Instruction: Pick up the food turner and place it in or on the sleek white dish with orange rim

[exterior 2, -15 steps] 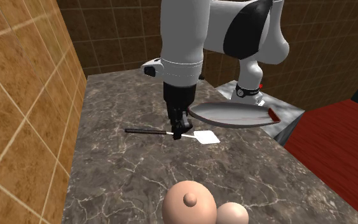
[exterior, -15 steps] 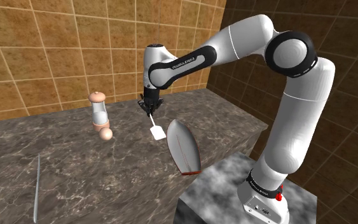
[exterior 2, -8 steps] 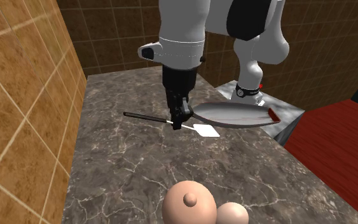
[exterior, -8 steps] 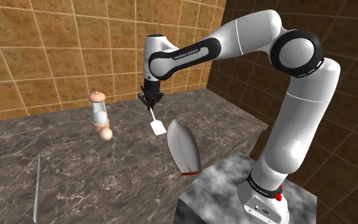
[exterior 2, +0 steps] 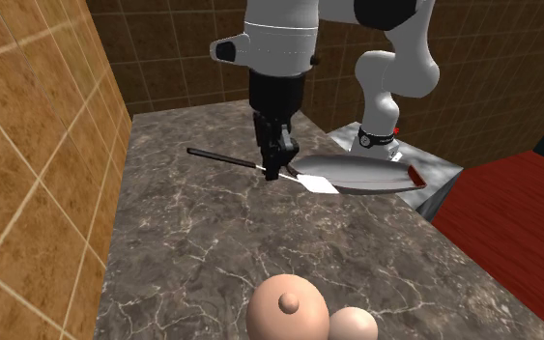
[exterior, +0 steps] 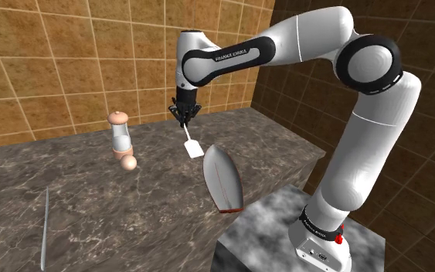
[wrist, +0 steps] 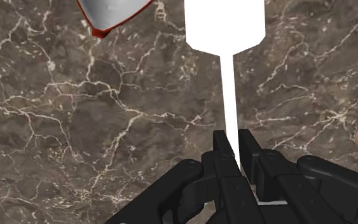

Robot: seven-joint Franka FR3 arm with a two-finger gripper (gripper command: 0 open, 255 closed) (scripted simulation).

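The food turner (exterior: 194, 147) has a white blade, a thin white shaft and a dark handle (exterior 2: 217, 157). My gripper (exterior: 185, 117) is shut on its shaft and holds it in the air above the marble counter, blade tilted down. In the second exterior view the gripper (exterior 2: 276, 170) hangs beside the dish (exterior 2: 361, 175), and the blade (exterior 2: 320, 184) overlaps the dish's near edge. The dish (exterior: 222, 179) is a long grey-white shape with a red-orange rim. In the wrist view the gripper (wrist: 234, 151) clasps the shaft (wrist: 229, 95), with the dish tip (wrist: 112, 13) beyond it.
A pink-and-white mill (exterior: 120, 134) with a pink ball (exterior: 130, 163) stands on the counter toward the shoulder view's left. A thin grey rod (exterior: 45, 229) lies near the front edge. Tiled walls back the counter. The stand (exterior: 285, 232) sits below the dish.
The gripper has risen with the turner, lifting it off the counter and carrying the blade toward the dish's edge. The dish has not moved.
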